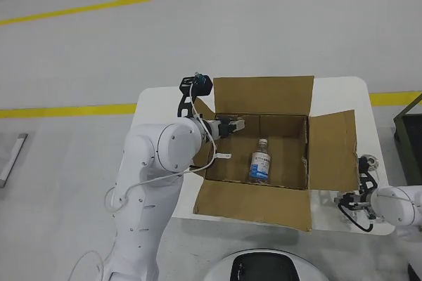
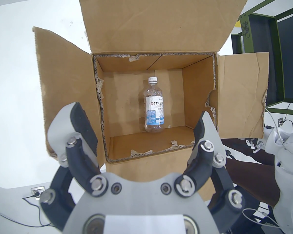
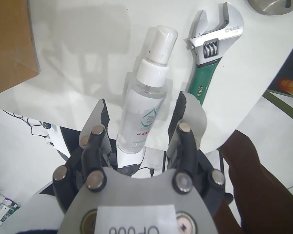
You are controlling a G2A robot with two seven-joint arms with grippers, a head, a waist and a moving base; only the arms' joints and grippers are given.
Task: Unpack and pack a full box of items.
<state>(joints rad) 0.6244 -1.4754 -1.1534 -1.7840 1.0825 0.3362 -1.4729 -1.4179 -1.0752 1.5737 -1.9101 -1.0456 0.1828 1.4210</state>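
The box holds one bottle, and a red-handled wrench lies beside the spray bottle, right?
Not quite: the wrench has a green handle, not red, as the right wrist view shows. It does lie beside the spray bottle, and the box holds one bottle.

- Left arm: glossy white shells, white cable looped alongside, next to the box.
- Left gripper: pale fingers, black pads, black links, silver screws.
- Right gripper: alike, white printed label.
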